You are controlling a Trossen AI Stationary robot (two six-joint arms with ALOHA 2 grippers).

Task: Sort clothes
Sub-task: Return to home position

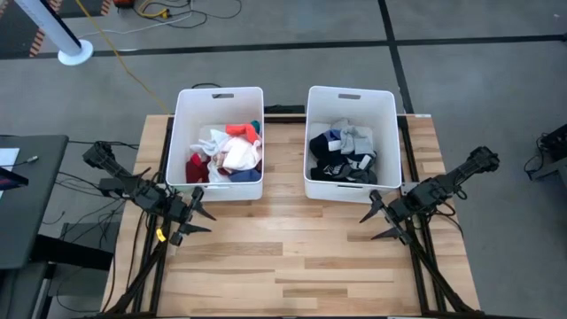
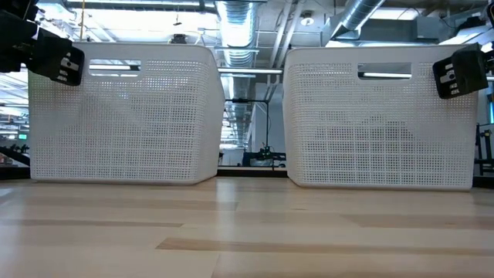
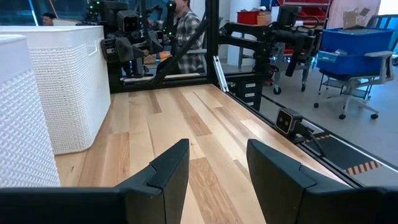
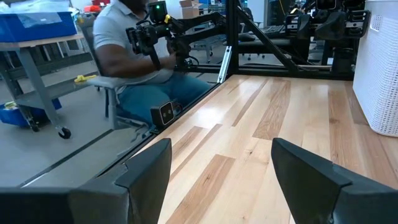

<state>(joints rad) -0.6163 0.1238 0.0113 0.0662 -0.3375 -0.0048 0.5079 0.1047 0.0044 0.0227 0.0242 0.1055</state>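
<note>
so, high view first: the clothes are all in the bins. a heap of pink, red, white and navy pieces [image 1: 229, 155] lies in the left bin [image 1: 182, 133], and a heap of black, grey and navy pieces [image 1: 345, 152] in the right bin [image 1: 312, 133]. no garment shows on the table [image 1: 283, 266]. the left gripper [image 1: 205, 218] sits at the table's left edge, just outside its bin's near corner, fingers spread and holding nothing. the right gripper [image 1: 368, 229] mirrors it at the right edge, also spread and empty. each heap lies forward and inward of the gripper on its own side, so each arm is the nearer one to its own bin. the heaps are crumpled, with no clear long axis.

low view: both bin walls [image 2: 123, 116] [image 2: 378, 116] stand upright on the wood, well apart from each other. the clothes are hidden behind them.

left wrist view: the two dark fingers [image 3: 168, 177] are parted over bare wood, with the bin wall [image 3: 62, 87] off to one side.

right wrist view: the same, fingers [image 4: 146, 171] apart over bare planks and a bin corner [image 4: 382, 68] at the edge. a seated person [image 4: 134, 43] is beyond the table.

my judgement: the sorting looks finished, and both arms can just stay still, clear of the bins, with no reach.
</note>
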